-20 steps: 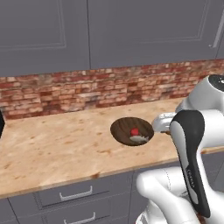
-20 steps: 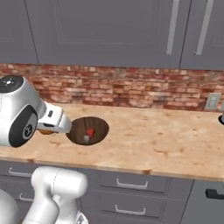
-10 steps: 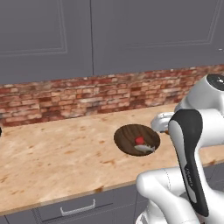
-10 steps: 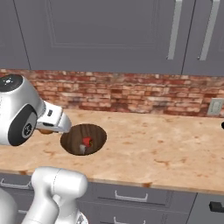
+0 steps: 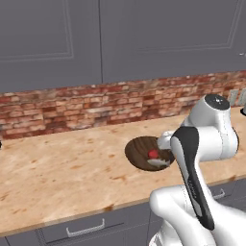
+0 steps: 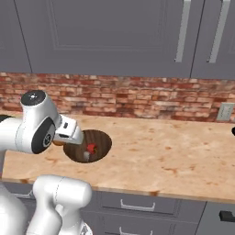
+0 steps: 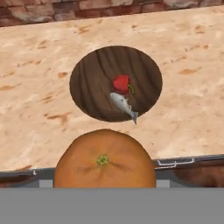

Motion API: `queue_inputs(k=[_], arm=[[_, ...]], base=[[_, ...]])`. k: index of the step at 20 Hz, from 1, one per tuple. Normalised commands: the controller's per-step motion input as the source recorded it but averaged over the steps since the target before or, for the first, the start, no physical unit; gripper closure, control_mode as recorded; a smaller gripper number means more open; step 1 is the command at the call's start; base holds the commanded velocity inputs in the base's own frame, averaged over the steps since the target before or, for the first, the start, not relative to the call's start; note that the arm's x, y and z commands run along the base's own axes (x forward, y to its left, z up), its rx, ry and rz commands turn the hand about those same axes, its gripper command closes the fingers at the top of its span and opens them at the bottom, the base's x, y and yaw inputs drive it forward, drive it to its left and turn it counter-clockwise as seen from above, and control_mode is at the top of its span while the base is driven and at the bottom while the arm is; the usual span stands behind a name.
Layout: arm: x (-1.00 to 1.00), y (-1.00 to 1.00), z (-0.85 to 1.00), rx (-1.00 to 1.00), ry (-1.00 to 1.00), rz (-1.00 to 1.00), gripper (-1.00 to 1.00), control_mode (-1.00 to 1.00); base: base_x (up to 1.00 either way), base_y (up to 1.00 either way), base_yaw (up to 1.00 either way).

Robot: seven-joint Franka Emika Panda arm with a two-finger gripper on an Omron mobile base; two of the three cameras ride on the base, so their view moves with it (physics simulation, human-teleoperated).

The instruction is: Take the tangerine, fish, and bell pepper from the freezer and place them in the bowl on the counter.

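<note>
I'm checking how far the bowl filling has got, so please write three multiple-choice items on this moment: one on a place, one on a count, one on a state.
1. Where does the fish lie?
A. In the bowl, beside the bell pepper
B. On the bare counter
C. On the brick wall ledge

2. How many food items lie in the bowl?
A. None
B. Two
C. Four

3. What is the state of the tangerine?
A. Resting in the bowl
B. Lying on the counter
C. Carried at the gripper, short of the bowl

Answers:
1. A, the hand view shows the grey fish next to the red pepper on the dark wood.
2. B, just the pepper and the fish sit inside.
3. C, the orange fruit fills the near edge of the hand view, with the bowl ahead of it.
</note>
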Motion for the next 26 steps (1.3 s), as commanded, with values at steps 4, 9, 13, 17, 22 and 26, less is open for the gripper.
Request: queue_inputs(k=[4,9,13,17,22,26], arm=[[0.43,0.00,-0.87,0.00,0.00,0.00,1.00,-1.00],[0.54,0.08,-0.48,0.00,0.00,0.00,1.00,-1.00],[0.55,0.05,-0.33,0.00,0.03,0.00,1.00,-1.00],[0.60,0.11,-0.38,0.00,0.03,0.00,1.00,-1.00],[0.52,0.10,-0.25,0.00,0.05,0.00,1.00,-1.00],[0.35,0.08,-0.21,0.00,0.04,0.00,1.00,-1.00]], base=[[0.00,0.00,0.00],[0.00,0.00,0.00],[0.00,0.00,0.00],[0.00,0.00,0.00],[0.00,0.00,0.00],[0.00,0.00,0.00]])
